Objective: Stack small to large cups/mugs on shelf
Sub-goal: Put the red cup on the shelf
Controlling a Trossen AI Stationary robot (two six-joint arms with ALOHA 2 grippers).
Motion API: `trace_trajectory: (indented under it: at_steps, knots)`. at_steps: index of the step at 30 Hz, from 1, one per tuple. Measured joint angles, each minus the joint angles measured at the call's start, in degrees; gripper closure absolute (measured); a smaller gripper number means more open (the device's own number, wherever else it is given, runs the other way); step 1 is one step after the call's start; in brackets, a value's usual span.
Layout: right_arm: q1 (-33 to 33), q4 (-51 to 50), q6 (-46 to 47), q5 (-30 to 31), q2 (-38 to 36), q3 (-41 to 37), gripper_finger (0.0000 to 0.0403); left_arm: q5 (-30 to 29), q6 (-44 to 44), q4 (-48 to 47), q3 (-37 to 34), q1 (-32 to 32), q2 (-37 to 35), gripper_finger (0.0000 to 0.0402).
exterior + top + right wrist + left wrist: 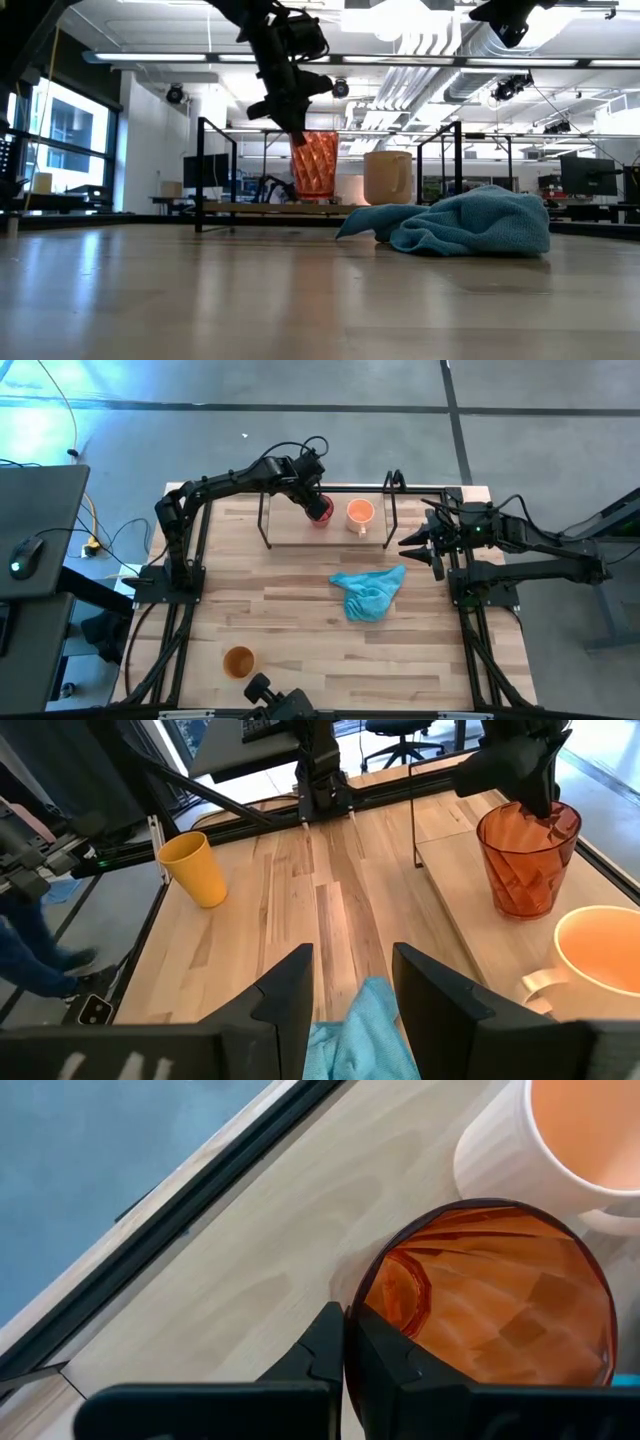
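The red ribbed cup [321, 511] stands upright over the left half of the shelf [295, 532], a light-wood board in a black rod frame at the table's far edge. My left gripper [345, 1342] is shut on its rim. The light orange mug [360, 513] rests on its base on the shelf just to the cup's right. The yellow-orange cup [238, 660] stands on the table near its near-left corner. My right gripper [352, 980] waits open above the table's right edge, right of the shelf. My left gripper holds the red ribbed cup by its rim [352, 1295], one finger [385, 1355] inside the cup and one [320, 1345] outside. It comes from above, slanting down from the table's left. The cup is upright; whether its base [314, 195] rests on the shelf or hangs just above it, I cannot tell.
A crumpled turquoise cloth [368, 592] lies on the table in front of the shelf's right end. The shelf's black rod posts [267, 520] rise beside the cups. Open tabletop lies between the cloth and the yellow-orange cup [193, 868].
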Motion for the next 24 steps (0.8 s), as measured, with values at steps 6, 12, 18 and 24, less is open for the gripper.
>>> trace_trajectory:
  at_steps: [6,12,18,24]
  knots:
    - [-0.02,0.01,0.17,0.0,0.0,0.0,0.0272,0.28,-0.02,-0.06,0.0,0.0,0.0,0.0401]
    - [-0.02,0.01,0.17,0.01,0.0,0.0,0.0272,0.44,-0.39,-0.06,0.0,0.0,0.0,0.0401]
    - [-0.02,0.01,0.17,0.02,0.0,0.0,0.0272,0.66,-0.42,-0.06,0.0,0.0,0.0,0.0401]
    - [0.0,0.01,0.17,0.02,0.0,0.0,0.0272,0.68,-0.42,-0.06,0.0,0.0,0.0,0.0401]
